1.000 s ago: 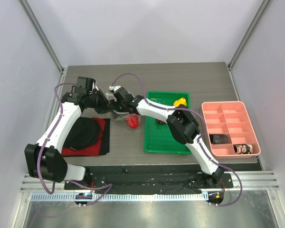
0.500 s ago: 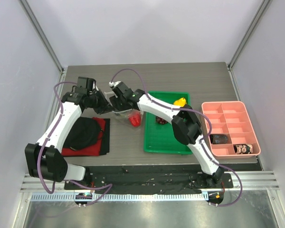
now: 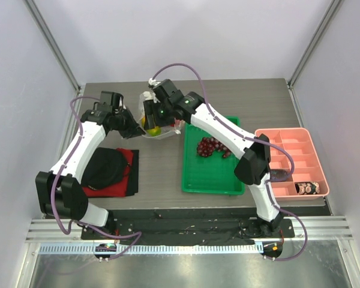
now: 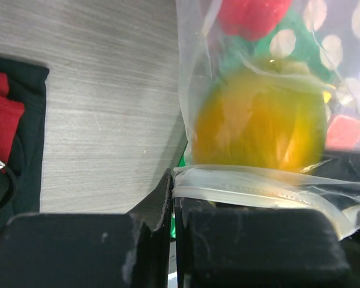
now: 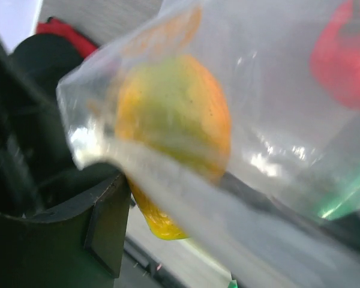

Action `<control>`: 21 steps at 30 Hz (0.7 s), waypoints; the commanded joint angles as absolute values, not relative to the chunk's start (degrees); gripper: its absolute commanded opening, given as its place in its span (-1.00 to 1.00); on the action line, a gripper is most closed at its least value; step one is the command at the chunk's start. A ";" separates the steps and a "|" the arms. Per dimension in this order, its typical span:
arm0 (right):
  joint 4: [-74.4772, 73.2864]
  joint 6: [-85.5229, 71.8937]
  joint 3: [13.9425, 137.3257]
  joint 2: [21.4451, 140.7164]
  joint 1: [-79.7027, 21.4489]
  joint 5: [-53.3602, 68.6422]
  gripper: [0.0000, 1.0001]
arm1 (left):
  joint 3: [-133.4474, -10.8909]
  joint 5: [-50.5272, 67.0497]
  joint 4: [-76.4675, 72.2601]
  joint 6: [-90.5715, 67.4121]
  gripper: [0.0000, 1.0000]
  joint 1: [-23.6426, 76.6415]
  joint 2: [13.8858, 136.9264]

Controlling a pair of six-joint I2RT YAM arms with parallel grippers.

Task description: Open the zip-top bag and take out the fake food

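The zip-top bag (image 3: 158,128) hangs in the air at the back left of the green tray (image 3: 192,180). My left gripper (image 3: 134,127) is shut on the bag's zip strip (image 4: 258,192). A yellow piece (image 4: 258,120) and a glossy red piece (image 4: 252,15) of fake food sit inside the bag. My right gripper (image 3: 149,115) comes at the bag from above. Its jaws stand wide around the yellow piece (image 5: 174,120), and only one finger (image 5: 105,228) shows. The dark red grape cluster (image 3: 210,146) lies on the tray.
A pink divided box (image 3: 291,135) with small dark lumps stands right of the tray. A red cloth (image 3: 129,162) with a black object on it lies at the front left. The right arm reaches across the tray's far end.
My right gripper has moved up and toward the back. The right arm swung clear of the tray's middle, and the grape cluster now shows there.
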State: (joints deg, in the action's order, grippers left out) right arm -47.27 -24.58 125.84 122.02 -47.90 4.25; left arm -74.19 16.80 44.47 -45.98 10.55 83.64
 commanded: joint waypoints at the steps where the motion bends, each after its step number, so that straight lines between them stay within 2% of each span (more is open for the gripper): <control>1: -51.93 -28.39 125.34 115.93 -46.50 10.28 -0.92 | -77.78 13.89 43.95 -45.35 -1.00 10.55 82.97; 5: -52.21 -26.81 120.94 111.98 -46.14 10.71 -0.97 | -78.75 13.36 43.60 -45.79 -1.00 10.37 82.70; 8: -52.12 -27.15 120.32 111.36 -46.23 18.26 -0.97 | -79.71 13.62 43.86 -45.79 -1.00 10.37 83.49; 13: -51.59 -28.56 120.41 108.02 -46.14 21.53 -0.97 | -80.16 12.92 44.03 -45.18 -1.00 10.20 84.55; 18: -54.48 -30.06 121.99 102.41 -44.39 11.97 -0.97 | -82.08 12.48 45.00 -44.65 -1.00 9.76 85.25; 21: -57.47 -31.37 117.53 96.70 -41.49 3.80 -0.97 | -85.50 12.91 46.67 -44.21 -1.00 9.67 85.17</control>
